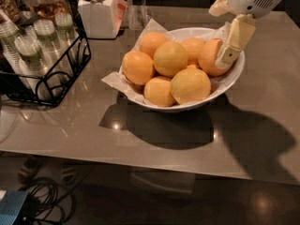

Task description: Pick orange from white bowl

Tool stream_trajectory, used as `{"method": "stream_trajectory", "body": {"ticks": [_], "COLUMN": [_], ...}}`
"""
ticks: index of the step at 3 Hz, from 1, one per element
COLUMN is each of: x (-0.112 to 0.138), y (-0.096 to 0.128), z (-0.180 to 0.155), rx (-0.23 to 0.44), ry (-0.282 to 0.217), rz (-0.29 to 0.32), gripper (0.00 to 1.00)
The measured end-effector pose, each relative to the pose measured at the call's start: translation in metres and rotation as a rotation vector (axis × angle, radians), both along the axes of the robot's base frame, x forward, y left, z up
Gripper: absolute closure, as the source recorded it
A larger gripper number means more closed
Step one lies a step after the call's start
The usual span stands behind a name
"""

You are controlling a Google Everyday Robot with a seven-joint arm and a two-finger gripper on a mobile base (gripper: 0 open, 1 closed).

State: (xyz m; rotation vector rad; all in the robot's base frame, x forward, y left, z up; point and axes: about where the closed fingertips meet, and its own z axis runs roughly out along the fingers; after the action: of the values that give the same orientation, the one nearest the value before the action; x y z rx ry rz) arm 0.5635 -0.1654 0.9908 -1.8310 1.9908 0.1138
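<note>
Roughly mid-scene, a wide, shallow white ceramic bowl (187, 108) w/ crinkled paper lining sits on a grey tabletop (262, 125), holding approx. seven round fruits; the target, a round, smooth, deep-coloured orange (208, 55), lies at the bowl's far right. A white-and-cream two-finger gripper (222, 32) hangs over the bowl's right rim, fingers apart, one seemingly touching that orange's right side. Best approach, IMO: centre the orange btwn the fingers, lower w/o nudging neighbours, then close gently.
</note>
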Motion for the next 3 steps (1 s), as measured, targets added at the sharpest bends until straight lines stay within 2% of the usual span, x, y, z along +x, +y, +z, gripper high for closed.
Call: {"method": "stream_trajectory", "body": {"ticks": [1,3], "x": [0.003,0.0], "y": [0.0,-0.008], "z": [-0.013,-0.036], "rx": [0.015,0.035], "ry": [0.032,0.099], "rz": [0.0,-0.027], "gripper": [0.16,0.16]}}
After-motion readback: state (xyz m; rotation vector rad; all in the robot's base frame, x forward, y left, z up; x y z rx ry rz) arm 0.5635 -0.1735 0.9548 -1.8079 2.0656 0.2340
